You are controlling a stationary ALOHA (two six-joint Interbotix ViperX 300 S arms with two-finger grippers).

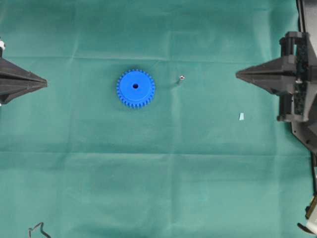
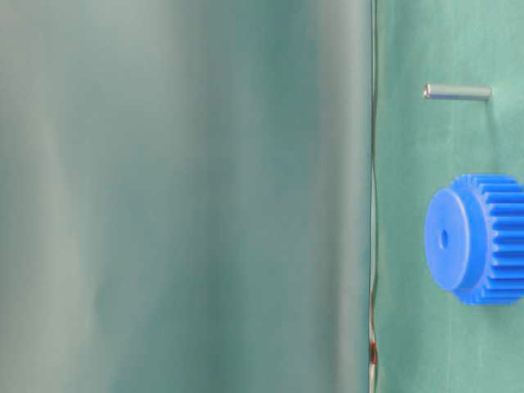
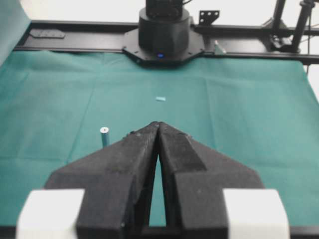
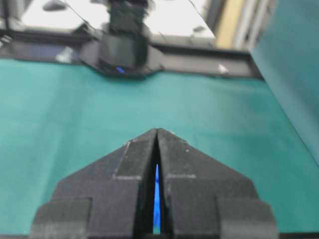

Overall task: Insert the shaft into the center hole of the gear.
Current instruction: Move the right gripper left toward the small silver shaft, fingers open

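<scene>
The blue gear (image 1: 135, 88) lies flat on the green cloth left of centre, its dark center hole (image 1: 135, 86) facing up. The silvery shaft (image 1: 181, 78) stands upright on its end a short way to the gear's right, apart from it. In the table-level view the shaft (image 2: 457, 92) shows above the gear (image 2: 479, 239). My left gripper (image 1: 44, 83) is shut and empty at the left edge, far from both. My right gripper (image 1: 238, 75) is shut and empty, right of the shaft. In the left wrist view the shaft (image 3: 104, 135) stands left of the shut tips (image 3: 157, 123). Through the slit of the right gripper (image 4: 156, 130) a sliver of gear (image 4: 156, 199) shows.
A small pale blue scrap (image 1: 241, 116) lies on the cloth below the right gripper. A dark clip (image 1: 38, 230) sits at the bottom left corner. The right arm's base (image 3: 162, 30) and the left arm's base (image 4: 124, 50) stand at the table's ends.
</scene>
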